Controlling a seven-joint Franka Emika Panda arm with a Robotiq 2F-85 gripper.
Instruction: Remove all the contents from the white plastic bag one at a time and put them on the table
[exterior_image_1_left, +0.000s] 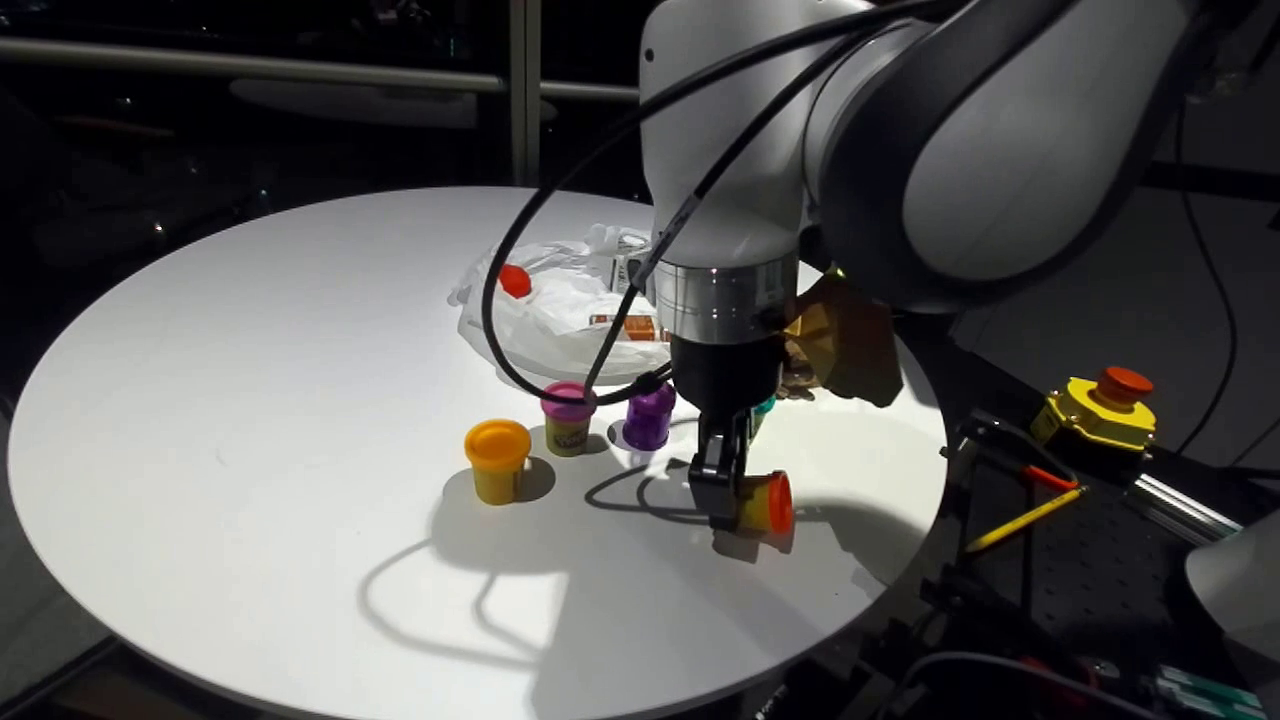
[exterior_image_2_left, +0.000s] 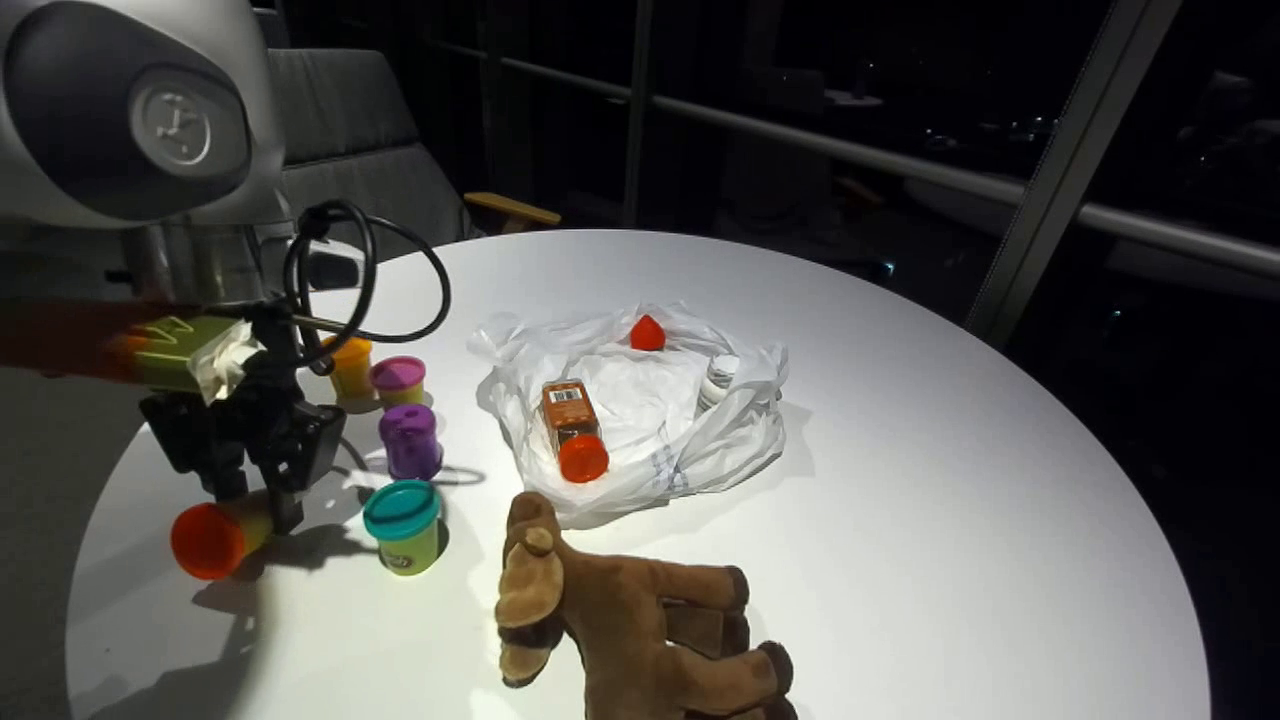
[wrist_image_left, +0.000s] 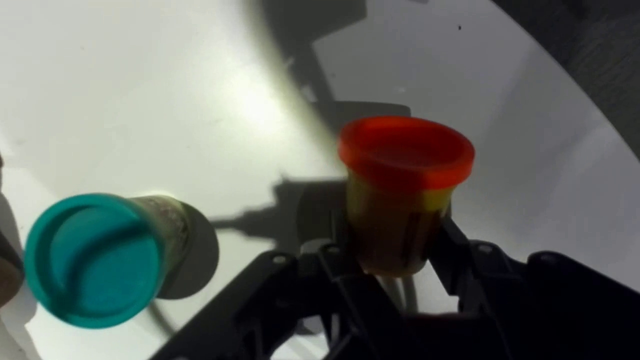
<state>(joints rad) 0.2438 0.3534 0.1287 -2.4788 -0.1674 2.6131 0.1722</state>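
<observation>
My gripper is shut on a yellow tub with a red lid. It holds the tub on its side, lid outward, a little above the table; the wrist view shows the tub between both fingers. The white plastic bag lies spread open on the table. In or on it are a spice bottle with a red cap, a red pointed piece and a white container, partly hidden by the plastic. The arm's cable crosses the bag in an exterior view.
Upright tubs stand beside the bag: orange, pink-lidded, purple and teal-lidded. The teal-lidded tub is left of my gripper in the wrist view. A brown plush toy lies near the bag. The table edge curves close by.
</observation>
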